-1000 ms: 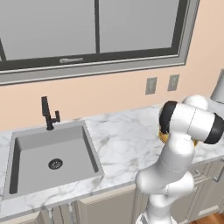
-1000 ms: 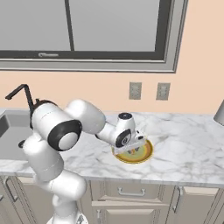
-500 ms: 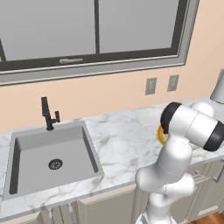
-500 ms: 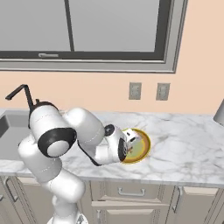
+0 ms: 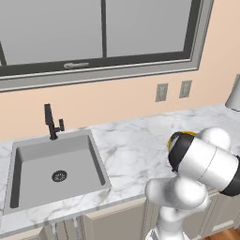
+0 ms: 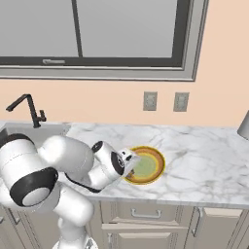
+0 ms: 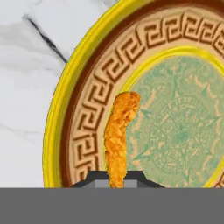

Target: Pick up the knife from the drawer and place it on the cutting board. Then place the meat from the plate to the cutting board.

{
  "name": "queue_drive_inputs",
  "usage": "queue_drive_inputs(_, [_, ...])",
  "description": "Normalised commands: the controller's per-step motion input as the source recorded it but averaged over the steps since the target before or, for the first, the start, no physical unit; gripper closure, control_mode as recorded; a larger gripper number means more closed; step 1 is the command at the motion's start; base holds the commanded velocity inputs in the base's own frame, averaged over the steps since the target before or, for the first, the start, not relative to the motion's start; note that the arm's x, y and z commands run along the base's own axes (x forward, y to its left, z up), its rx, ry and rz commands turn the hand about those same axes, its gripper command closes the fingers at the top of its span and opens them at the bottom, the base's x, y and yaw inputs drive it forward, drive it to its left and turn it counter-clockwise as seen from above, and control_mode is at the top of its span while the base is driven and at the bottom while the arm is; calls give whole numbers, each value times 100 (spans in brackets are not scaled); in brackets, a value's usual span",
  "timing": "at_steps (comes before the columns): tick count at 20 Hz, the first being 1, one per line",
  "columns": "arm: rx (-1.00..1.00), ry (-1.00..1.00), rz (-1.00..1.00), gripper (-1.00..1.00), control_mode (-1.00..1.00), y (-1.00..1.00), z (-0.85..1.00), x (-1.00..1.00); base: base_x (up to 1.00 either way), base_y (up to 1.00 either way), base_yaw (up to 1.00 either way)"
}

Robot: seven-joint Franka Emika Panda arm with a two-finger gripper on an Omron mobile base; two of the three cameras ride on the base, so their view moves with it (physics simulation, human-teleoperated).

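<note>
While the pincer (image 7: 116, 179) pinches it, the meat (image 7: 119, 135) looks orange, crumbly and slightly curved.

Both base views look forward and down over the worktop (image 5: 136, 150) from behind, sharing the plate (image 6: 154, 171). The hand view sits very near the plate (image 7: 87, 113), facing its rim.

White, grey-veined marble worktop (image 6: 204, 155) runs along the peach wall under the window, over grey-beige cabinets. Plate (image 6: 146, 165) with orange-gold rim sits tilted on it near the front edge, right of the inset grey sink (image 5: 51, 171). Black faucet (image 5: 52, 124) stands at the sink's back edge.
</note>
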Motion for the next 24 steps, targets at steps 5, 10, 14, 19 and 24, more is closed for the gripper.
queue_drive_inputs(5, [-8,75,0,100,-100,0,93,0,0,0,0])
queue_drive_inputs(10, [-5,68,-5,100,-100,5,98,0,0,0,0])
queue_drive_inputs(14, [-4,57,-3,100,-100,7,100,15,0,0,0])
queue_drive_inputs(19, [7,17,-2,100,-100,-6,64,-2,0,0,0])
queue_drive_inputs(24, [37,-18,-5,100,-100,-47,7,-45,0,0,0])
